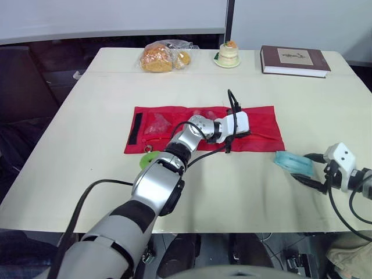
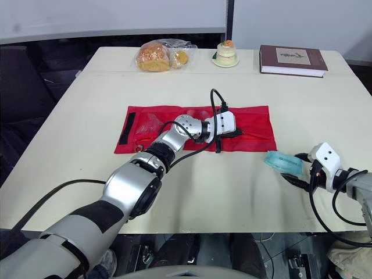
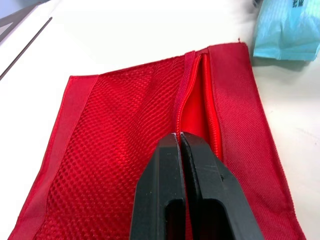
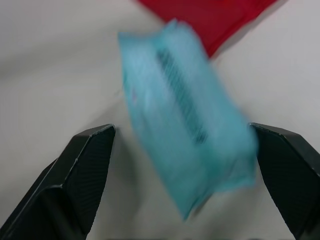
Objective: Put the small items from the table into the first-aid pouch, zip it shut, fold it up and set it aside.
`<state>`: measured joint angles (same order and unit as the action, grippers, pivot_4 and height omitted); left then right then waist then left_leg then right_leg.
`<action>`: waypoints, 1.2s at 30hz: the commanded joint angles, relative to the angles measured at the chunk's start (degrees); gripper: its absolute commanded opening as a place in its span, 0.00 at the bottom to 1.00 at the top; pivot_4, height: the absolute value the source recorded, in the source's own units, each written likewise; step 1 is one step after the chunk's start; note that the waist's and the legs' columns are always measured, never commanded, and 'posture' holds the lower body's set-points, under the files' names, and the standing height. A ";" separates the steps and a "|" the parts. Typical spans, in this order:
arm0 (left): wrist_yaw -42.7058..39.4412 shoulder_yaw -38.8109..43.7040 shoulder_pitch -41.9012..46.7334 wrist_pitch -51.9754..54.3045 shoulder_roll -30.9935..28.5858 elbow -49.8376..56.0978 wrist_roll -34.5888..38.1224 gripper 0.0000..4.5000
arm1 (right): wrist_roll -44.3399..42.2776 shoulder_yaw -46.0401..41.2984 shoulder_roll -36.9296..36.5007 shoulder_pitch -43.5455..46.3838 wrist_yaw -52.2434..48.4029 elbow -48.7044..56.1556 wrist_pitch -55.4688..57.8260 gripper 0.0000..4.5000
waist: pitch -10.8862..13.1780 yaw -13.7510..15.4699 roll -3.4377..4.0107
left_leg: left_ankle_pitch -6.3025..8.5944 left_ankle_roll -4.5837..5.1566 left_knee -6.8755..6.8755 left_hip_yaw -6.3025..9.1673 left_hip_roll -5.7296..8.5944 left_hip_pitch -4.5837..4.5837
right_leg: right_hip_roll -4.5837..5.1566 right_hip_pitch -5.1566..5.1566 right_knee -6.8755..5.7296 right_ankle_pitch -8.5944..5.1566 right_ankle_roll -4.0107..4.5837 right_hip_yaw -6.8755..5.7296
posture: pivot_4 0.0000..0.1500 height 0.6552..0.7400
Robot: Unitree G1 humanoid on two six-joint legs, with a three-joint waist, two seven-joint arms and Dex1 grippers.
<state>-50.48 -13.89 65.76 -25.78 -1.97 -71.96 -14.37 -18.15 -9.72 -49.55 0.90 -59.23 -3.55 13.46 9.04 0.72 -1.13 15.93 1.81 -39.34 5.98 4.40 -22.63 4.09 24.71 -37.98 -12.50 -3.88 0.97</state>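
Left pincer [image 3: 179, 138]: fingers pressed together with no gap, tips resting on the zip; whether they pinch the zip pull, I cannot tell.
First-aid pouch [image 1: 264, 127]: red, spread flat on the counter [image 1: 232, 192], directly under the left pincer.
Zip opening [image 3: 197, 102]: gaping just ahead of the left pincer's tips.
Right pincer [image 4: 181, 131]: spread wide, holding nothing, one finger on each side of the blue packet.
Blue packet [image 1: 292, 162]: between the right pincer's fingers, just beside the pouch's near corner.
Green item [image 1: 147, 159]: well behind the left pincer, at the pouch's left end, partly hidden.
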 commanded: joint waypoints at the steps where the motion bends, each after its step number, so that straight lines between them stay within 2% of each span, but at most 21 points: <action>1: -0.01 0.60 1.07 -1.00 0.30 2.29 1.00 0.00 | -0.28 -1.95 -0.75 0.35 -0.07 0.69 -0.82 0.66 | 0.00 0.00 0.00 | 0.00 0.00 0.00 0.00 0.00 0.00 | 0.00 0.00 0.00 0.00 0.00 0.00 | 1.00 0.87; 6: -0.29 0.60 1.06 -1.01 0.44 2.27 1.11 0.00 | -1.82 -3.99 -0.35 -1.86 1.23 4.91 1.35 0.09 | 0.00 0.04 0.00 | 0.00 0.00 0.00 0.01 0.00 0.00 | 0.01 0.00 0.00 0.00 0.00 0.00 | 1.00 0.87; 7: -0.37 0.60 1.08 -0.98 0.49 2.27 1.13 0.00 | -2.43 -4.64 -0.19 -2.78 1.64 6.63 2.29 0.05 | 0.00 0.10 0.00 | 0.00 0.00 0.00 0.01 0.00 0.00 | 0.01 0.00 0.00 0.00 0.00 0.00 | 1.00 0.87; 13: -1.31 1.11 1.19 -0.39 1.04 2.33 1.93 0.00 | -6.75 -6.56 1.57 -6.57 9.43 22.03 15.31 0.05 | 0.00 -0.01 0.02 | 0.01 0.00 0.00 0.03 -0.01 -0.04 | 0.02 0.03 -0.01 0.00 0.00 0.02 | 1.00 0.87; 19: -2.34 1.31 0.95 -0.15 1.57 2.88 2.68 0.00 | -9.30 -1.89 7.39 -1.60 21.90 31.94 31.76 0.05 | -0.01 0.06 0.02 | 0.00 0.00 0.00 0.06 0.00 -0.05 | 0.03 0.04 0.00 0.00 0.00 0.00 | 1.00 0.87; 23: -2.85 1.35 0.73 -0.12 1.93 3.39 2.97 0.00 | -7.31 1.88 10.27 4.15 29.37 31.38 40.53 0.05 | -0.01 0.15 0.02 | 0.00 0.00 -0.01 0.07 0.04 -0.09 | 0.06 0.06 0.00 0.00 0.01 -0.01 | 1.00 0.87; 27: -4.41 1.16 -0.38 -0.27 2.45 4.51 3.57 0.00 | -6.92 0.90 16.31 11.11 36.63 27.72 46.28 0.05 | -0.02 0.05 0.05 | 0.00 0.00 -0.01 0.09 0.04 -0.11 | 0.05 0.09 0.00 0.01 0.01 -0.01 | 1.00 0.87; 32: -5.60 0.40 -1.82 -0.35 2.89 5.97 3.78 0.00 | -5.28 2.56 21.68 16.94 41.91 24.50 48.76 0.05 | -0.03 0.06 0.07 | 0.00 0.00 0.00 0.09 0.05 -0.14 | 0.05 0.15 -0.02 0.01 0.01 0.00 | 1.00 0.87; 36: -5.92 0.06 -2.38 -0.15 3.90 6.89 3.94 0.00 | -3.35 2.31 29.90 23.02 48.57 19.84 48.78 0.05 | -0.05 -0.17 0.09 | 0.00 -0.01 0.01 0.06 0.05 -0.13 | 0.04 0.19 -0.07 0.01 0.02 0.03 | 1.00 0.87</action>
<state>-55.91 -13.48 63.18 -25.51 0.50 -67.87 -11.24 -22.50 -6.77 -21.47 21.26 -14.01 16.85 62.63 8.99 0.55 -1.03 15.92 1.80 -39.33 6.04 4.44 -22.76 4.13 24.90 -38.05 -12.48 -3.86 1.01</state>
